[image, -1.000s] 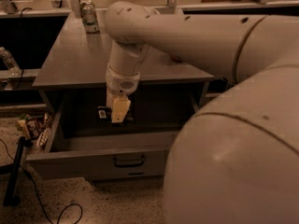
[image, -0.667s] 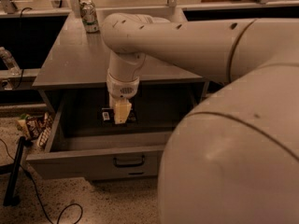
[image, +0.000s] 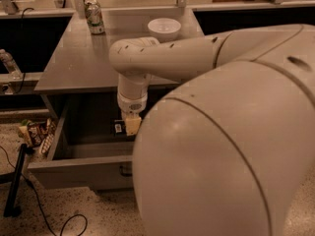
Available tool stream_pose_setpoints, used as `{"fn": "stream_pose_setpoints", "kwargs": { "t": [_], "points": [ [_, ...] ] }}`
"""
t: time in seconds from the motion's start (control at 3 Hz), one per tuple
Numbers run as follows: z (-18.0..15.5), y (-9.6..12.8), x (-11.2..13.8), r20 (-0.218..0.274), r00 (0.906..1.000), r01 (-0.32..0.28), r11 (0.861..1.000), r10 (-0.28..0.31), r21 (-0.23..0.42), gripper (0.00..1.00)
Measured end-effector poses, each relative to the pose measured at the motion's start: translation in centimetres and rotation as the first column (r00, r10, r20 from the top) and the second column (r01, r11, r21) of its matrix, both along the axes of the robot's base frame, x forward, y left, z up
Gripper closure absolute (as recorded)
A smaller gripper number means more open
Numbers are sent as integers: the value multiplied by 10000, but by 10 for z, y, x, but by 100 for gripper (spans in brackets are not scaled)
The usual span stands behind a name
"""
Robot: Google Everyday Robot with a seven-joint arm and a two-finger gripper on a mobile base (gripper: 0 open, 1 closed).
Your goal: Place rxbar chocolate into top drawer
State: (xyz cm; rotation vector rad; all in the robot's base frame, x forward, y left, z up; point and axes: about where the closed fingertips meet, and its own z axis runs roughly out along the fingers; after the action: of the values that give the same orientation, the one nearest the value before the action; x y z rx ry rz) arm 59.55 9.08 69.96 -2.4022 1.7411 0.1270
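Note:
The top drawer (image: 69,175) is pulled open below the grey counter, and its dark handle (image: 126,170) shows on the front panel. My gripper (image: 132,125) hangs down inside the drawer near its middle, low over the floor. The rxbar chocolate (image: 118,127), a small black bar with a white label patch, sits right at the gripper's left side, touching it. The bar is held in the gripper. My arm and body hide the right half of the drawer.
A drink can (image: 93,16) and a white bowl (image: 164,28) stand on the counter top (image: 78,63). Colourful snack packets (image: 35,132) lie on the floor left of the drawer. A black stand leg (image: 15,181) and a cable run across the floor at the lower left.
The gripper has sunk a little lower and to the right inside the drawer, with the black bar still held in it. The arm has dropped, and the white bowl now shows.

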Motion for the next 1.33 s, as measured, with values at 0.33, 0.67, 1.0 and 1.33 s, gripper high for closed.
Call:
{"fn": "stream_pose_setpoints", "kwargs": {
  "t": [0.33, 0.67, 1.0, 1.33],
  "points": [
    [-31, -5, 1, -197, 9989, 416, 9990, -419, -155, 84],
    [-50, -7, 6, -259, 9972, 697, 9972, -704, -267, 60],
    [-58, -6, 14, -338, 9964, 771, 9968, -778, -209, 38],
    [-54, -3, 24, -333, 9965, 764, 9971, -766, -73, 9]
  ]
}}
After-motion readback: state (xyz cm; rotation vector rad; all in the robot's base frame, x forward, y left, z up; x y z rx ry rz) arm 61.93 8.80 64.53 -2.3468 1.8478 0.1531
